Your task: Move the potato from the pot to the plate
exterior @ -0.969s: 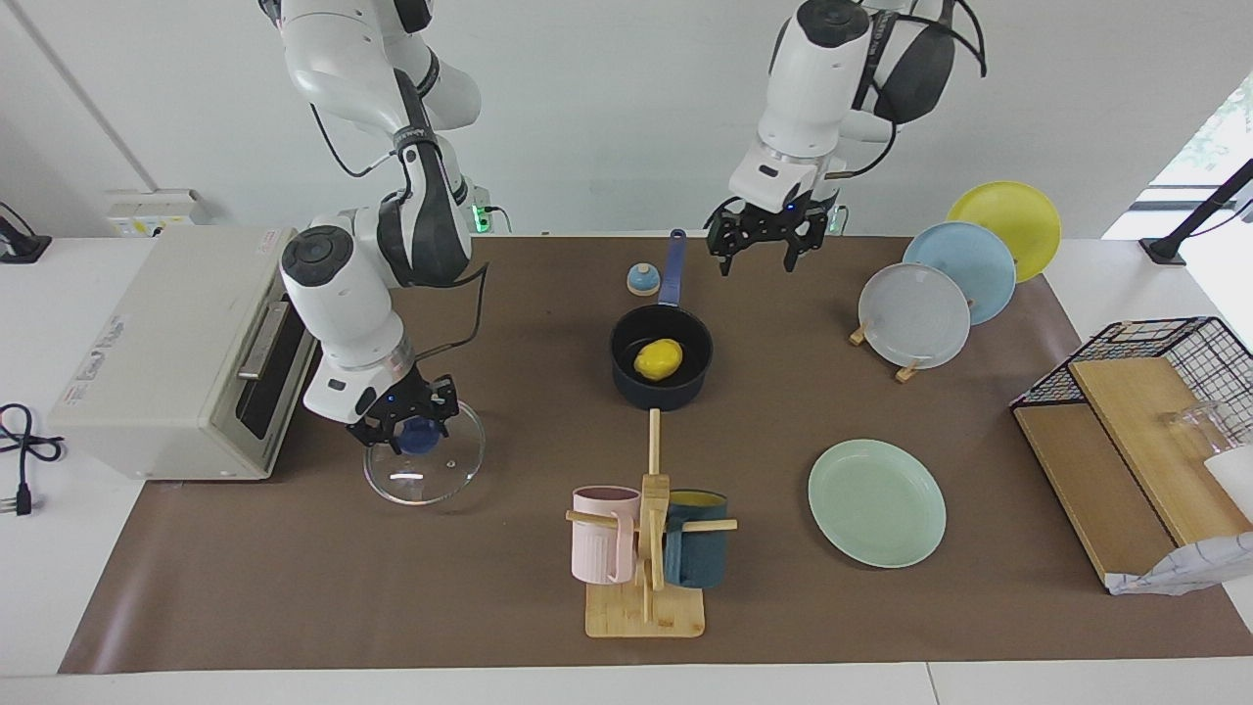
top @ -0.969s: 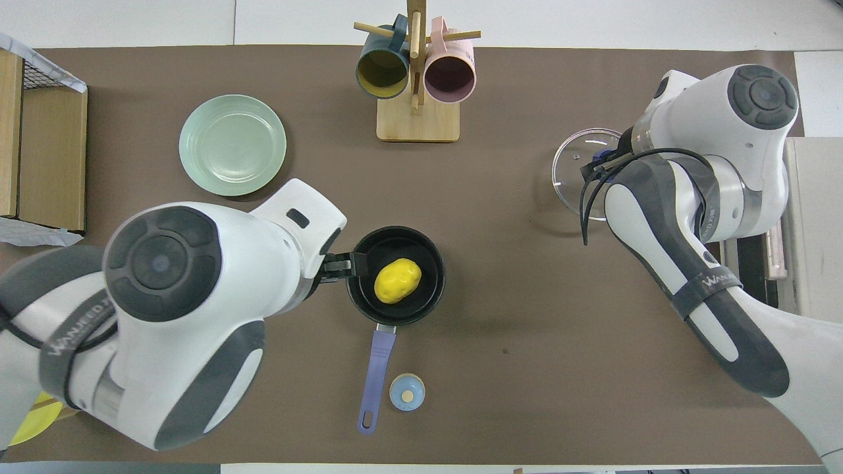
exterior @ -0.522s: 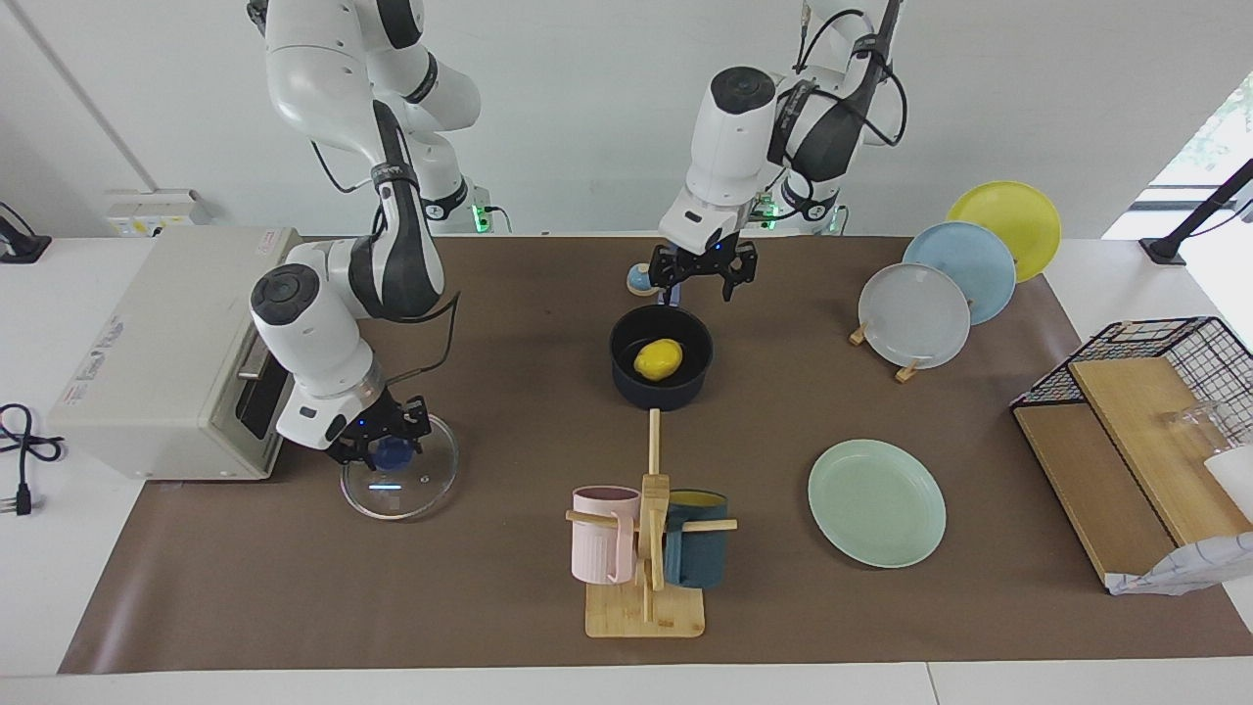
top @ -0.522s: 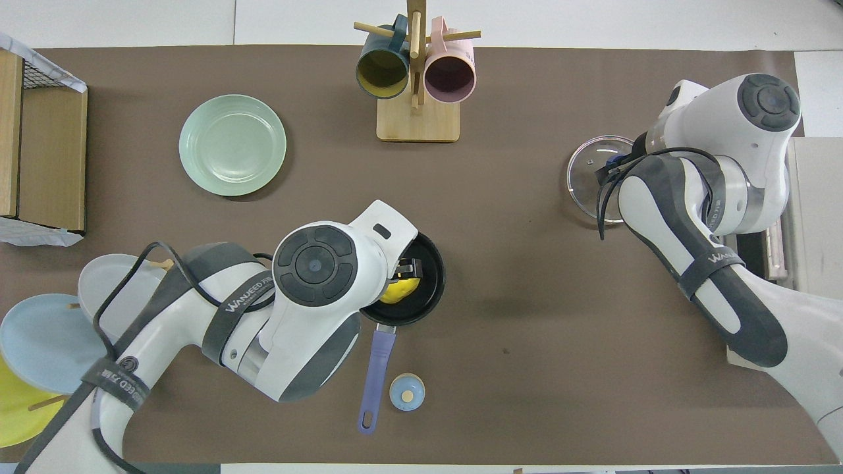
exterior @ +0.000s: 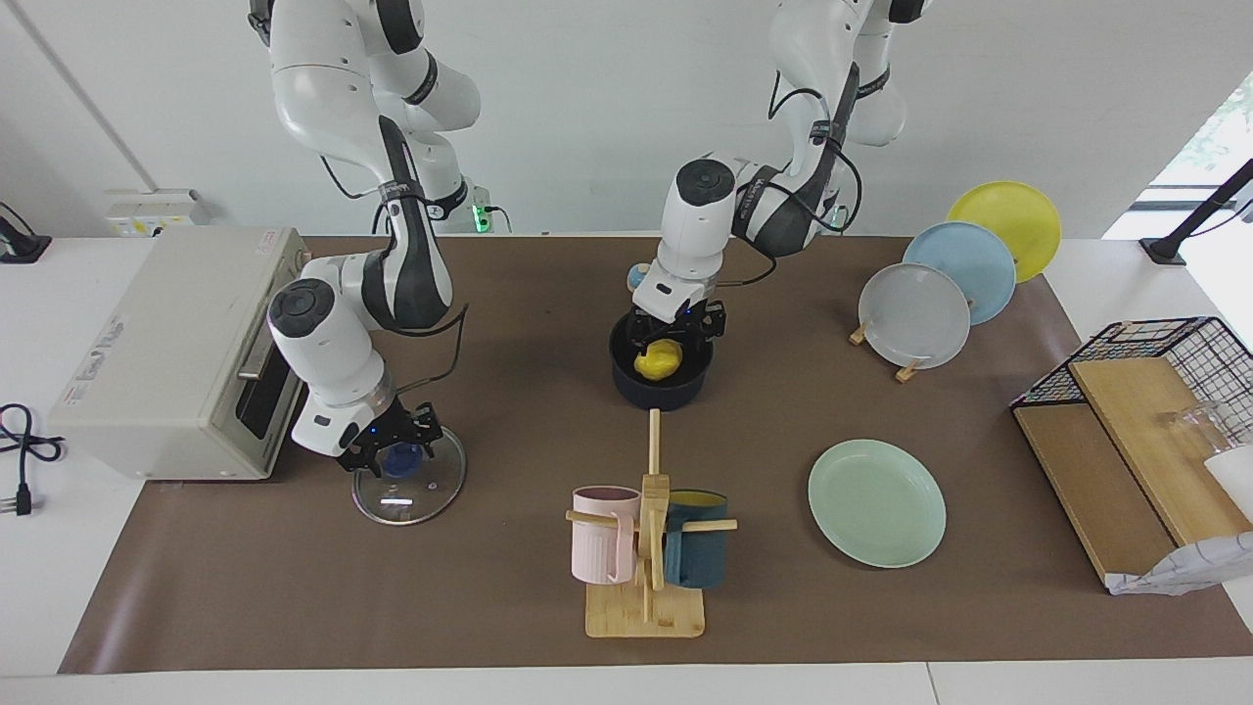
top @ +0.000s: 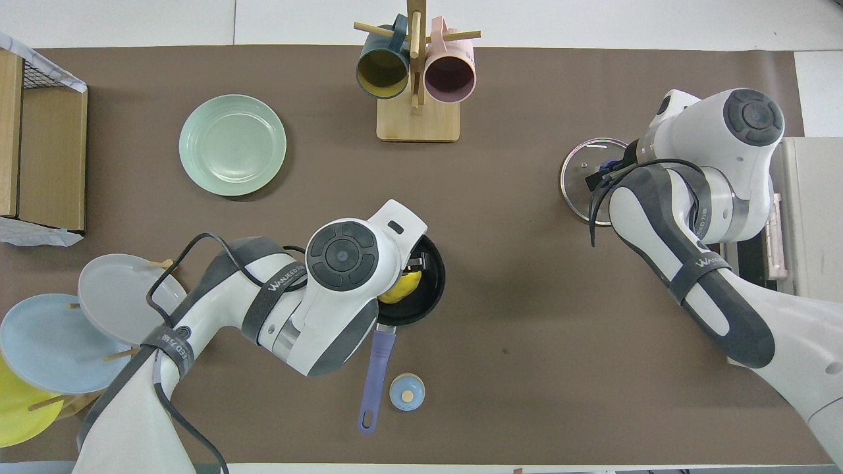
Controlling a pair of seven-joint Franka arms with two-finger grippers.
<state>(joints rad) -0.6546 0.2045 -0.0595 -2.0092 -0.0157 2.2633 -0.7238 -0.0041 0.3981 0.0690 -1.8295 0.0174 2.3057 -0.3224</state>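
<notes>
Yellow potato (exterior: 659, 360) in navy pot (exterior: 662, 390), mint plate (exterior: 876, 502) bare

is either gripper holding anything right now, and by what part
Nothing is clearly held. The left gripper is open above the potato in the pot; the right gripper is at the glass lid's knob, grip unclear.

We see the yellow potato (exterior: 659, 360) lying in the dark navy pot (exterior: 662, 388), below the spread fingers of the left gripper (exterior: 674, 336); the empty mint-green plate (exterior: 876, 502) lies flat, well apart from it.
</notes>
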